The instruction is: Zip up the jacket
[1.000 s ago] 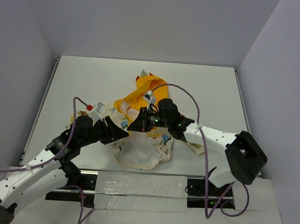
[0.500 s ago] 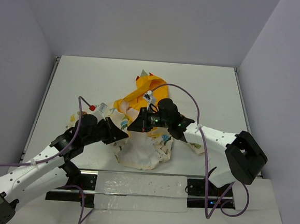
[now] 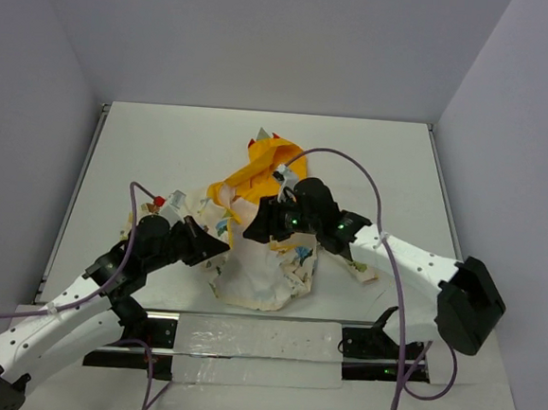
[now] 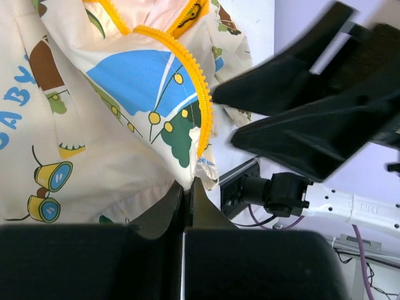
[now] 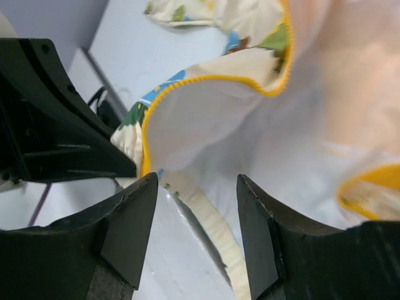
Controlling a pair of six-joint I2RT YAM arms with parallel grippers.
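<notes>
The jacket [image 3: 264, 273] lies crumpled mid-table, cream with cartoon prints, its yellow hood [image 3: 263, 164] toward the back. My left gripper [image 3: 216, 248] is at its left lower edge. In the left wrist view its jaws [image 4: 185, 185] are shut, and the cream fabric [image 4: 94, 131] is pinched at their tips just below the yellow zipper teeth [image 4: 195, 81]. My right gripper [image 3: 253, 230] hovers over the jacket's front. Its jaws [image 5: 197, 181] stand open, with the pale inner fabric [image 5: 219, 131] and ribbed hem [image 5: 209, 222] lying between them, not gripped.
The white table [image 3: 164, 149] is boxed in by grey walls at the back and sides. A metal rail with a clear plastic strip [image 3: 258, 344] runs along the near edge between the arm bases. Purple cables [image 3: 335, 158] loop above both arms.
The left gripper has closed on the jacket's lower edge. The right gripper has opened, let go of the fabric it held and shifted slightly right.
</notes>
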